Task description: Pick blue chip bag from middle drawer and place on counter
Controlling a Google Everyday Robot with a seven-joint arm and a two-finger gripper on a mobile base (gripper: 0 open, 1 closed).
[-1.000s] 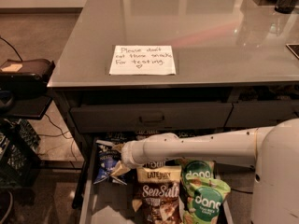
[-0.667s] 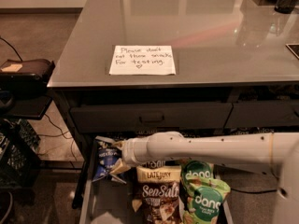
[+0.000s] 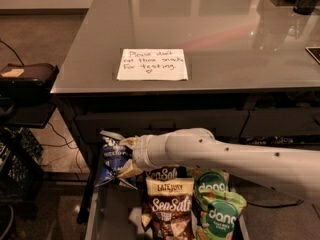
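The blue chip bag (image 3: 113, 157) is held upright at the left of the open middle drawer (image 3: 95, 219), lifted a little above it and below the counter's front edge. My gripper (image 3: 128, 156) reaches in from the right on a white arm and is shut on the bag, with one cream finger at the bag's top and one at its lower right. The counter (image 3: 225, 39) is glossy grey and bears a white handwritten note (image 3: 152, 64).
Brown-and-cream Sea Salt bags (image 3: 167, 206) and green dang bags (image 3: 217, 209) stand in the drawer to the right of my gripper. A dark drawer front (image 3: 165, 124) sits just under the counter. A black box (image 3: 27, 76) and cables are at the left.
The arm has lifted the blue chip bag slightly up and out of the drawer. The bag stays in the gripper's hold.
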